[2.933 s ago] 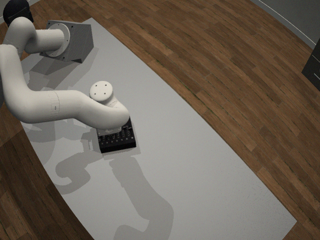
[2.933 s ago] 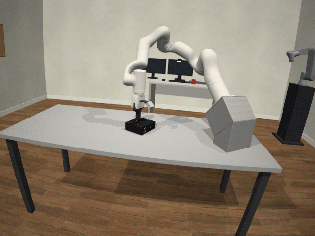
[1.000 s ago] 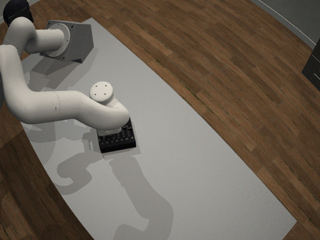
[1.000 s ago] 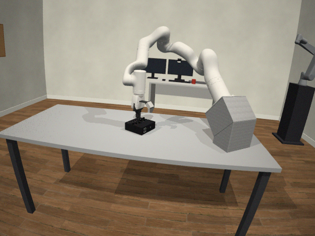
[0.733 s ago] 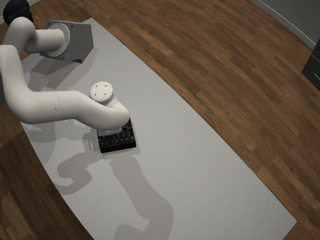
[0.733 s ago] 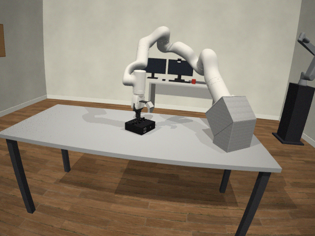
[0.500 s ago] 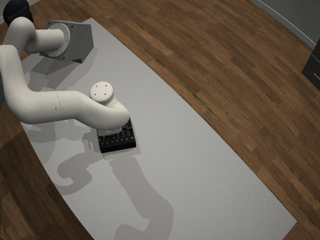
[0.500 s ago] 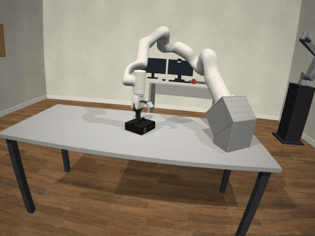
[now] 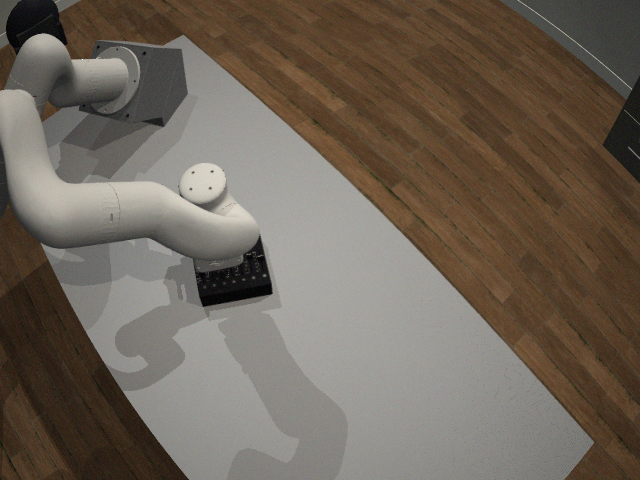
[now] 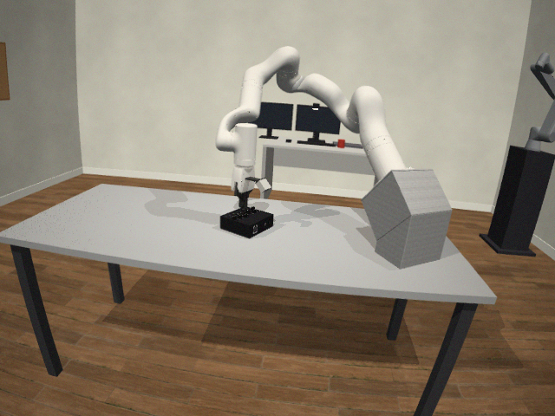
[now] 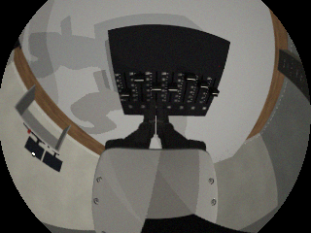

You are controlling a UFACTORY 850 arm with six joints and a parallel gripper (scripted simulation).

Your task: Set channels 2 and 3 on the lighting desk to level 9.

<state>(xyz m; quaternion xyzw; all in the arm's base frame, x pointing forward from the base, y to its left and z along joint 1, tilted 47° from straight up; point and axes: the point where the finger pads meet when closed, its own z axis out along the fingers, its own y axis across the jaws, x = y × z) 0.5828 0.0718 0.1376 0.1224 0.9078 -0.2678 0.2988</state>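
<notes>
Pressing gripper (image 11: 155, 118), jaws together and gripping nothing, against fader caps on lighting desk (image 10: 262, 220) mid-table (image 10: 134, 232); we are risking nudging neighbouring fader, since closed tips are spanning tight channel spacing.

Legible text: none. Small black box-shaped lighting desk (image 10: 246, 221) on the grey bench (image 10: 134, 242): pale marks beside the faders and a small pale emblem on its near right side face, all too small to read. White jointed arm (image 9: 93, 211): faint marking near the wrist, unreadable. Two dark monitors (image 10: 297, 118) at the far wall: screens blank.
</notes>
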